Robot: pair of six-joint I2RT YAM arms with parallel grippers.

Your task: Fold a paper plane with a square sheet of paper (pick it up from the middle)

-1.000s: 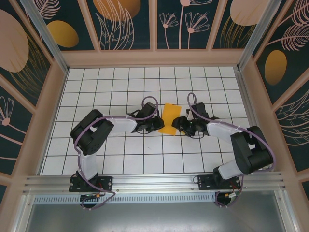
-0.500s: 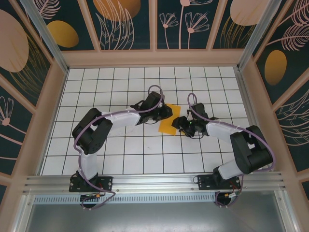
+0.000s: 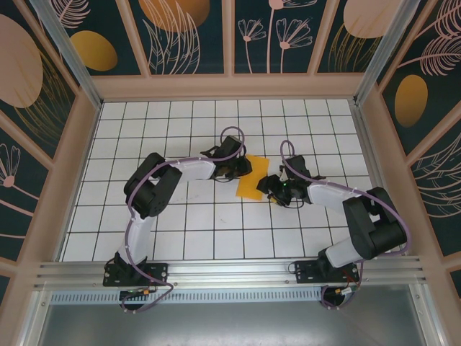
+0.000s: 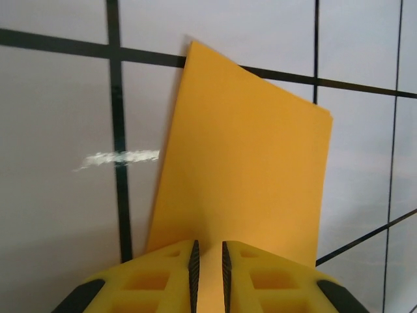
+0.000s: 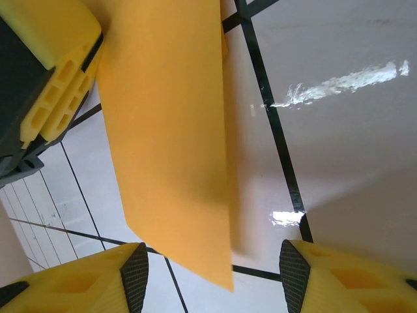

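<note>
The square sheet of paper lies mid-table, orange-yellow and folded into a narrow rectangle, not shaped like a paper plane. My left gripper sits over its upper left part. In the left wrist view the yellow fingers are nearly shut with a thin slit between them, and the paper stretches away flat beneath them. My right gripper stands open at the paper's right edge. In the right wrist view the paper's near corner hangs between the right gripper's wide-apart pads and casts a shadow.
The white grid-tiled table is bounded by wooden rails and patterned wall panels. Both black arms reach inward from their bases at the near edge. Part of the left gripper's finger shows at the upper left of the right wrist view.
My left gripper swung from beside the paper's left edge up and to the right onto its upper left part. The paper barely shifted. The right arm stayed put.
</note>
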